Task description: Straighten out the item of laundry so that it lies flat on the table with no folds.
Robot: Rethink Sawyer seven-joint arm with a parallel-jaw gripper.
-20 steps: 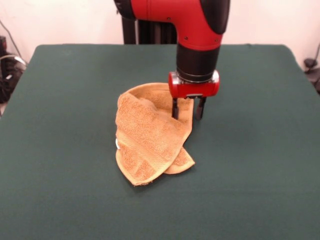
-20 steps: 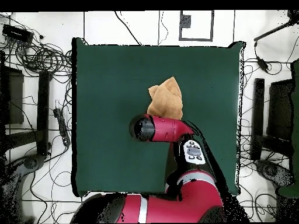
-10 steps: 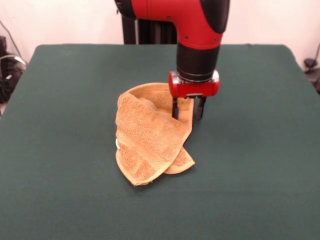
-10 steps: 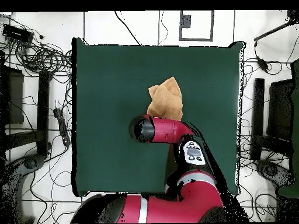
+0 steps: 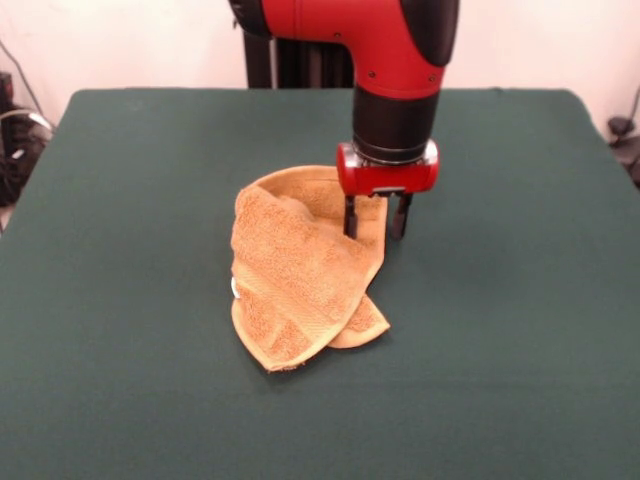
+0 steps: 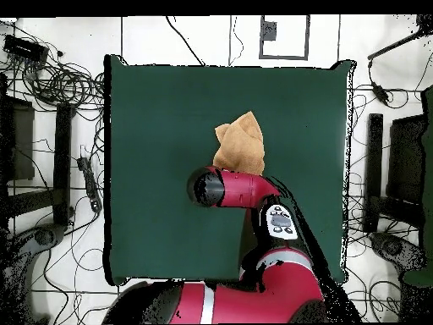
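Note:
The orange-tan towel (image 5: 295, 275) lies crumpled and folded over itself near the middle of the dark green table (image 5: 150, 180). A bit of its white tag (image 5: 235, 288) shows at its left edge. My gripper (image 5: 375, 228) points straight down at the towel's far right edge. Its two fingers (image 5: 350, 216) stand apart, one on the cloth and one just beside it, with the towel's rim between them. In the overhead view the towel (image 6: 239, 144) shows above my red arm (image 6: 232, 188), which hides the gripper.
The green table (image 6: 161, 118) extends well beyond the towel on every side. My black pedestal (image 5: 300, 65) stands at the far edge. Cables and dark equipment (image 6: 51, 85) lie on the floor around the table.

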